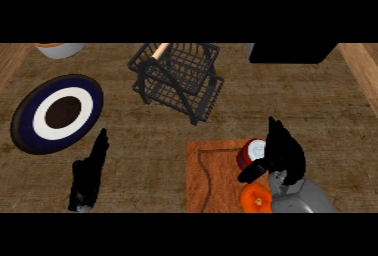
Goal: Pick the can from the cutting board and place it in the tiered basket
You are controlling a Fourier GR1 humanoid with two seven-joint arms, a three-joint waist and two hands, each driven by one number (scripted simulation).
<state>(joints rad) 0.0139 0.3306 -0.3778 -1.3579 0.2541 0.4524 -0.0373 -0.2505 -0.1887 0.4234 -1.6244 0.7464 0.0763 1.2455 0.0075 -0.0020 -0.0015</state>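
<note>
While the can (251, 153) sits at the cutting board's (210, 175) upper right edge, the right hand (284, 152) is still open beside it; the left hand (88, 172) rests relaxed at lower left; bare counter (148, 130) separates board from the tiered basket (177, 77) at upper centre.

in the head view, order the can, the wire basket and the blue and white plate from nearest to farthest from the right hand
From the right hand:
1. Can, on the cutting board, right beside the hand with the fingers still open.
2. Wire basket, further back, toward the middle.
3. Blue and white plate, far across on the left.
</note>
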